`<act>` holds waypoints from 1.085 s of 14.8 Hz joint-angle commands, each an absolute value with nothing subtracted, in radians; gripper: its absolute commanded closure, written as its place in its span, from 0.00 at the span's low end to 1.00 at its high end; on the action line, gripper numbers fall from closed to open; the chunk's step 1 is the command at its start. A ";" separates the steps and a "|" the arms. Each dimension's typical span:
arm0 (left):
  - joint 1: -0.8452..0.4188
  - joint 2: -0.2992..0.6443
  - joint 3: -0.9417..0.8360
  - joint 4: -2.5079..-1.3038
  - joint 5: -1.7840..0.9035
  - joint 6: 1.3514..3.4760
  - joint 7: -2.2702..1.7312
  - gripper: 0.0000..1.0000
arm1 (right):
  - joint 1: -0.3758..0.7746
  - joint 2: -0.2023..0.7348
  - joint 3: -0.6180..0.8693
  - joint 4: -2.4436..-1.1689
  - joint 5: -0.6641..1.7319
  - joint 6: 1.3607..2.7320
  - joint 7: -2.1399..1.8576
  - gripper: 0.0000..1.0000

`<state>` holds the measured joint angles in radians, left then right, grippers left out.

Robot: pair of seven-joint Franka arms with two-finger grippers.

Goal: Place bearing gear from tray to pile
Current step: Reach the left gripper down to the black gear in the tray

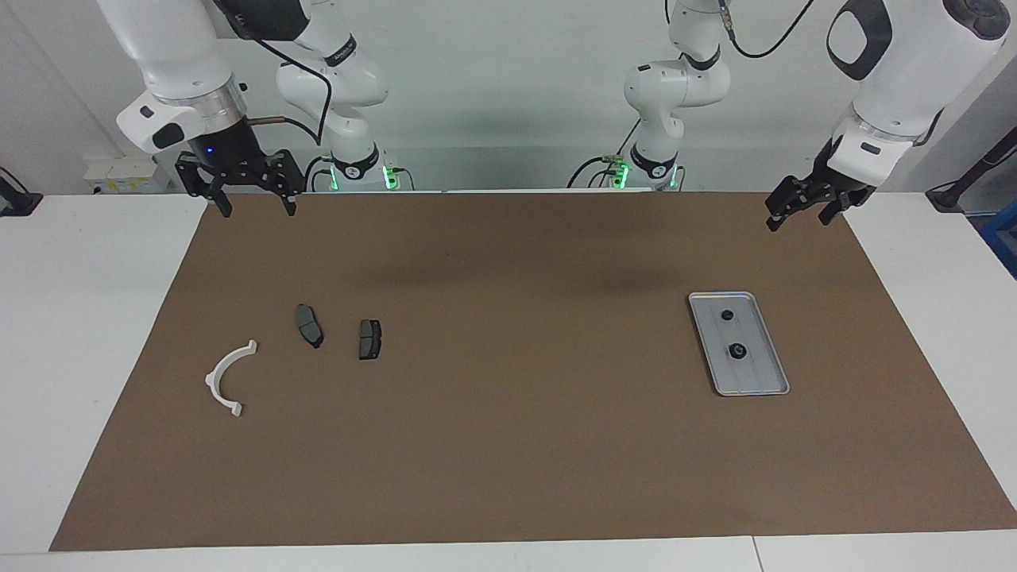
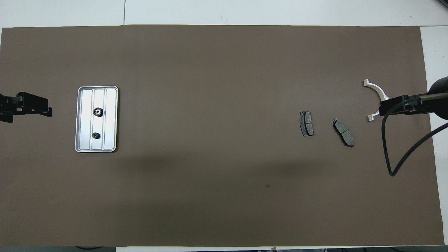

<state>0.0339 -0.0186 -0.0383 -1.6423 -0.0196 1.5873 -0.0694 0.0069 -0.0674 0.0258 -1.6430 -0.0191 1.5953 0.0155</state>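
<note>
Two small black round bearing gears (image 1: 732,334) lie in the ridged silver-grey metal tray (image 1: 769,338); the left claw (image 1: 802,213) and right claw (image 1: 250,202) hang with fingers apart.

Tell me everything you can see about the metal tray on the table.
The tray is a flat, silver-grey rectangle with rounded corners, a low raised rim and lengthwise ridges dividing its floor into strips. It looks like bare metal. It lies flat on the brown mat toward the left arm's end of the table, untouched by either gripper. Two small dark round parts sit in it along the middle strip, apart from each other: the larger gear farther from the robots, the smaller gear nearer to them.
</note>
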 commanded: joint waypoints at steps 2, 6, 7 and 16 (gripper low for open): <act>0.028 -0.031 -0.034 -1.638 -0.025 1.565 -0.061 0.00 | -0.002 -0.077 0.029 -1.647 -0.008 1.594 0.028 0.00; 0.029 -0.029 -0.058 -1.643 -0.025 1.563 -0.060 0.00 | -0.002 -0.077 0.029 -1.647 -0.008 1.594 0.028 0.00; 0.029 -0.028 -0.058 -1.643 -0.025 1.565 -0.063 0.00 | 0.000 -0.077 0.029 -1.647 -0.008 1.594 0.028 0.00; 0.035 0.047 -0.075 -1.690 0.011 1.710 -0.080 0.00 | 0.000 -0.078 0.031 -1.647 -0.008 1.594 0.028 0.00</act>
